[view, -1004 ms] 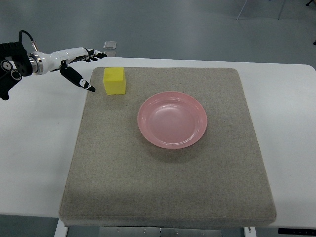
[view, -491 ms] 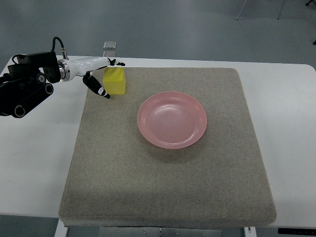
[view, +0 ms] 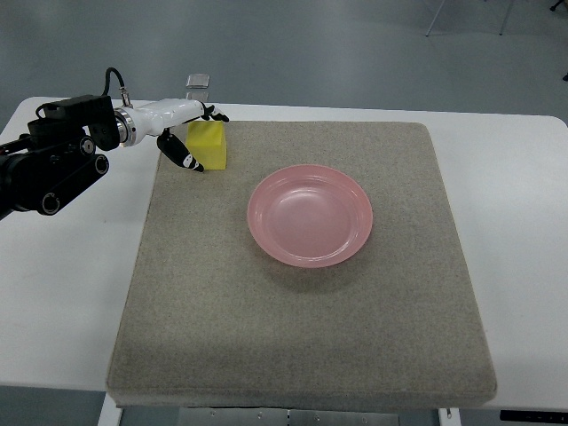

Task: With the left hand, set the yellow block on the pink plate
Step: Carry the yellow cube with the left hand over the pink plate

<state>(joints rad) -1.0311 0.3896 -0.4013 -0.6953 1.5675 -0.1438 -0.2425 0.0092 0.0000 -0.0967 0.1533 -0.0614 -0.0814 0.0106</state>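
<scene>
A yellow block sits on the grey mat near its far left corner. My left hand reaches it from the left, white with black fingertips. Its fingers lie along the block's far top edge and the thumb hangs down at the block's left face, closing around it. The block rests on the mat. The pink plate lies in the middle of the mat, to the right of the block and nearer me, with nothing on it. The right arm does not show.
The grey mat covers most of the white table. A small clear object stands at the table's far edge just behind the block. My left forearm, black and bulky, lies over the table's left side.
My left hand has moved right, from beside the mat's edge onto the block; the fingers now straddle its left side. Block and plate have not moved.
</scene>
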